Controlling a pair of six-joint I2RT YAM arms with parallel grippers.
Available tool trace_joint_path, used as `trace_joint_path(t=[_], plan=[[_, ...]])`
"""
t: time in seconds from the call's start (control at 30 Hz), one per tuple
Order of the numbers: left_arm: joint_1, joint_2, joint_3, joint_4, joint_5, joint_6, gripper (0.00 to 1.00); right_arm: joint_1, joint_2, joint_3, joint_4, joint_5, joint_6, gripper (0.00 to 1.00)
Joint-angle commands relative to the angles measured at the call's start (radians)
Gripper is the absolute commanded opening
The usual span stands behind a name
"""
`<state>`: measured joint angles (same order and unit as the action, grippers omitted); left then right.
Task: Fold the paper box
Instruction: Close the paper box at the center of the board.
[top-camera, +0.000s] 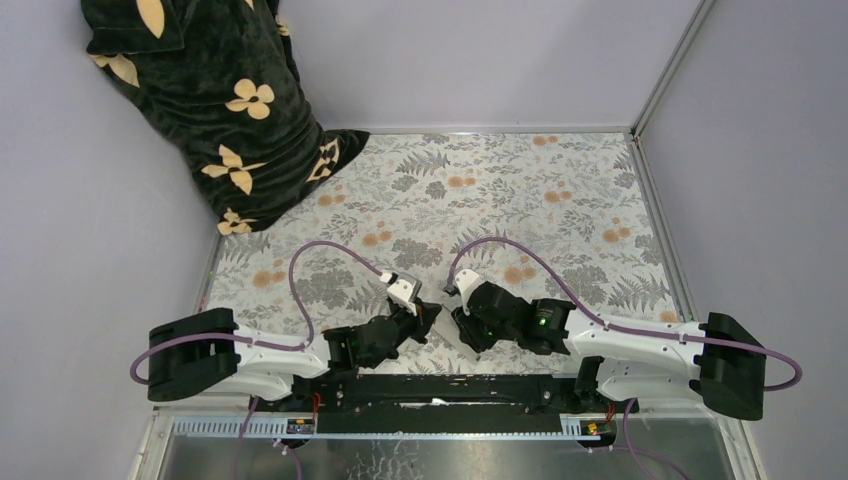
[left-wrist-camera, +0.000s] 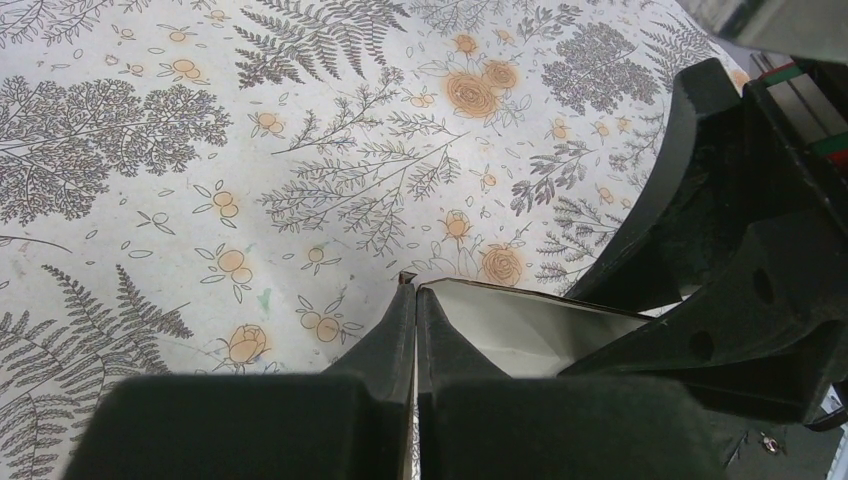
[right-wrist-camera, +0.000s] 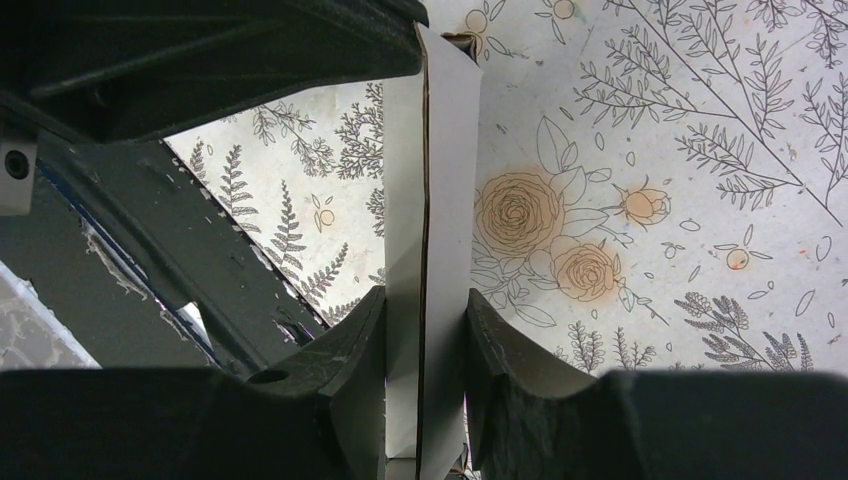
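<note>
Above the floral tablecloth (top-camera: 520, 200), left gripper (left-wrist-camera: 415, 300) and right gripper (right-wrist-camera: 425, 305) pinch the paper box (right-wrist-camera: 440, 150); firm, level grips should crease it squarely

The paper box (right-wrist-camera: 430, 200) is thin white card, smooth and matt, with a raw brown cut edge. The fingers (right-wrist-camera: 345, 370) of the right gripper (right-wrist-camera: 425, 310) are black plastic, matt and faintly grainy. The table cover (top-camera: 560, 190) looks like smooth matt printed cloth, the dark throw (top-camera: 225, 110) at eleven o'clock in the top view is plush and velvety, and the frame rail (top-camera: 672, 70) at one o'clock is pale bare metal.
</note>
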<state>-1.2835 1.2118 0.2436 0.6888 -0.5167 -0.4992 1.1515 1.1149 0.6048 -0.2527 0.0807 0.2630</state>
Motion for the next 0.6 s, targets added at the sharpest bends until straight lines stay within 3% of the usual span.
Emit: trace_joint_path(t=[0.0,0.13,0.57], plan=[[-0.008,0.072,-0.031,-0.055,0.007,-0.009,0.0,0.001,0.003,0.03,0.016,0.046,-0.007,0.01],[-0.008,0.111,-0.012,-0.051,0.012,0.006,0.0,0.001,0.006,0.044,-0.001,0.068,-0.013,0.14],[-0.006,0.166,-0.006,-0.019,0.013,0.027,0.0,0.001,-0.033,0.075,-0.013,0.053,-0.013,0.45]])
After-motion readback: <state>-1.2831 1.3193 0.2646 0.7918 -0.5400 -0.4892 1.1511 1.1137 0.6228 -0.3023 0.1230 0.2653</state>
